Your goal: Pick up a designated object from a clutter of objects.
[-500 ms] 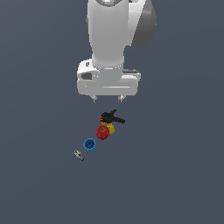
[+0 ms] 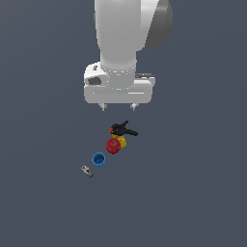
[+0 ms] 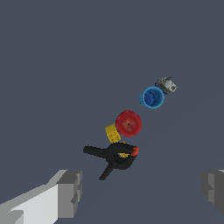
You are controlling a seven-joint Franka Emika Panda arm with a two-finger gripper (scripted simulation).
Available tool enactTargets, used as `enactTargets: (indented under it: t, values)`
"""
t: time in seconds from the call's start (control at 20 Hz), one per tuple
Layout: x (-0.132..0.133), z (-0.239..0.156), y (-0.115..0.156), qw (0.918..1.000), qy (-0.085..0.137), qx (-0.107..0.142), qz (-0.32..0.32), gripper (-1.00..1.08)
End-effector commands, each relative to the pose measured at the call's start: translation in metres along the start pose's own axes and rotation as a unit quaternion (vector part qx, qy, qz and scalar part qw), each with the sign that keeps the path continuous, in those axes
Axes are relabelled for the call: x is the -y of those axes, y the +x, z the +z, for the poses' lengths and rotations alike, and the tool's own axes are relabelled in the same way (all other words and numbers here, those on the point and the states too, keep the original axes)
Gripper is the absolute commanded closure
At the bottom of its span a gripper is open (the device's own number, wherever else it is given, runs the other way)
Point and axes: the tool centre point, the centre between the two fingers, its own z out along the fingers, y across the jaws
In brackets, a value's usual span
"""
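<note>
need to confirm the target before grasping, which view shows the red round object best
The wrist view: the red round object appears large and nearly whole, with the yellow block touching its edge. The exterior view shows it much smaller, beside the yellow block, below the open jaws.

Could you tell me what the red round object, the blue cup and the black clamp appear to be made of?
Red object: probably fruit, an apple; red skin with faint streaks and a stem dimple.
Blue cup: likely plastic; even, saturated blue, thin rim, hollow inside.
Black clamp: seems matte plastic or coated metal; flat black, red tip.
All are simulator renders, so this stays a guess.
</note>
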Motion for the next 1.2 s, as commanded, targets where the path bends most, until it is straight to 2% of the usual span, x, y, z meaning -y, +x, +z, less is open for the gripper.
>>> enactTargets:
  t: [0.0,0.6,0.9,1.15]
  values:
    - [0.000,-0.002,0.000,1.0000,0.001,-0.001,-0.003,-0.92]
    - [0.000,0.011,0.004,0.9998,0.006,-0.002,0.019,-0.92]
    - [-0.002,0.042,0.011,0.9974,0.015,-0.002,0.070,-0.92]
    - [-0.004,0.080,0.016,0.9903,0.023,-0.003,0.137,-0.92]
